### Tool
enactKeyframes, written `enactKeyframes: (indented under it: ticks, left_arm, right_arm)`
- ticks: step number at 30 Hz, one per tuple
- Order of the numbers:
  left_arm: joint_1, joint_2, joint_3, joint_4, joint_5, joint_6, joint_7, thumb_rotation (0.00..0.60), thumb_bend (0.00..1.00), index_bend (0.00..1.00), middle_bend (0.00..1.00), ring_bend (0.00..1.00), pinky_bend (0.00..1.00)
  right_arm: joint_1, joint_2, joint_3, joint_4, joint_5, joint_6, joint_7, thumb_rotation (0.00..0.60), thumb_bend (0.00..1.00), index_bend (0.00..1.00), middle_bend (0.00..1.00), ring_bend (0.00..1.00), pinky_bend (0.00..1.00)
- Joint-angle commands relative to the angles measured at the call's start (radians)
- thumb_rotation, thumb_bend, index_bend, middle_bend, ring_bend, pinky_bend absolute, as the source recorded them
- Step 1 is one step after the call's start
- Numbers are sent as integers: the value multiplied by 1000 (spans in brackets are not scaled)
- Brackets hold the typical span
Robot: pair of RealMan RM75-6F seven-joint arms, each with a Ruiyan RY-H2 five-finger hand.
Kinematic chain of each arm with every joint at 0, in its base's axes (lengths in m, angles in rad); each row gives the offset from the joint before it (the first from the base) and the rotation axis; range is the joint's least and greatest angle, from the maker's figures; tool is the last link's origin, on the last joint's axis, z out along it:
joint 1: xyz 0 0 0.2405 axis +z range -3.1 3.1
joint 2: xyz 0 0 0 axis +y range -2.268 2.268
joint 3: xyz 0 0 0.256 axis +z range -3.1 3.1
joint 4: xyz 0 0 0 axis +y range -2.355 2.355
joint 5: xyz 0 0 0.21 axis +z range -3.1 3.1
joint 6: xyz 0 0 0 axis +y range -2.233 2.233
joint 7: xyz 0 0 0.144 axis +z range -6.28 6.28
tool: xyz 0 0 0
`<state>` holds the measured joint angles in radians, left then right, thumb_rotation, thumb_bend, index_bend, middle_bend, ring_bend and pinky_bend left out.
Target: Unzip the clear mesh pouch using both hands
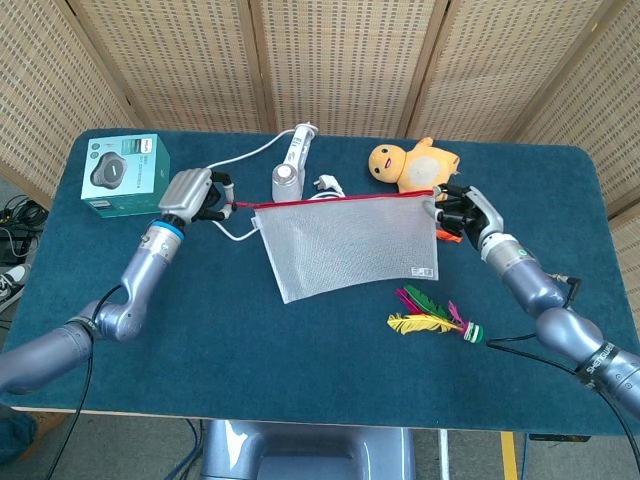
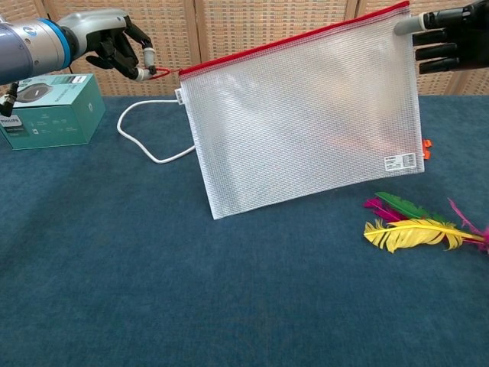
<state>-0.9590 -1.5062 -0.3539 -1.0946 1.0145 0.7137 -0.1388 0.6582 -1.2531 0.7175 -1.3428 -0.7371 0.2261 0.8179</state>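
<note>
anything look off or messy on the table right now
Nothing is spilled or damaged. The mesh pouch hangs in the air, tilted, between the left hand and right hand. A white cable trails loosely, and feathers lie in one bunch right of the middle.

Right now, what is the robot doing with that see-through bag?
The robot holds a clear mesh pouch up in the air above the blue table. Its right hand grips one top corner, and its left hand pinches the red zipper pull at the other end. A box, a plush toy and feathers lie nearby.
</note>
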Motion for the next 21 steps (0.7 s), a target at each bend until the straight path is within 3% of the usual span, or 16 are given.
enactKeyframes:
  ticks: [1,5,6,8,9,10,12,13,14,21]
  left_arm:
    - [1,3,-3,-2,-3,-6,-8,600,959,969,1000,958,1000]
    - [1,2,-4,-3,-2,-4,-13,600,930,964,1000,958,1000]
    - [1,0,-4,-2,-2,-2,-14,600,884,941,1000,958,1000]
    - [1,-3,-4,-1,0,0,-14,600,669,804,1000,958,1000]
    - [1,-3,-2,-1,2,0,-15,600,434,644,1000,958,1000]
    - [1,-2,0,-2,4,-5,-16,600,213,425,1000,957,1000]
    - [0,12,11,-8,10,-24,-10,600,11,111,1000,953,1000]
    - [2,16,11,-11,13,-21,-10,600,0,18,1000,950,1000]
    - [6,22,11,-17,16,-15,-10,600,0,0,1000,948,1000]
    - [56,83,10,-94,47,77,-9,600,0,0,1000,945,1000]
  right_arm:
    - [1,2,-5,4,4,2,-1,600,793,811,984,1000,1000]
    - [3,1,-11,5,10,5,-1,600,785,804,983,1000,1000]
    - [4,0,-11,5,12,7,0,600,728,781,983,1000,1000]
    - [3,-2,-10,5,11,12,-1,600,502,629,979,1000,1000]
    - [5,-4,-16,6,6,22,-9,600,252,414,972,1000,1000]
    - [8,-5,-26,7,-1,29,-20,600,117,259,966,1000,1000]
    - [24,6,-77,18,-33,31,-77,600,4,62,955,1000,1000]
    - [29,7,-92,20,-36,44,-92,600,0,30,952,1000,1000]
    - [33,8,-110,20,-41,70,-114,600,0,7,949,1000,1000]
    - [27,46,-218,-29,-115,264,-296,600,0,0,947,1000,1000]
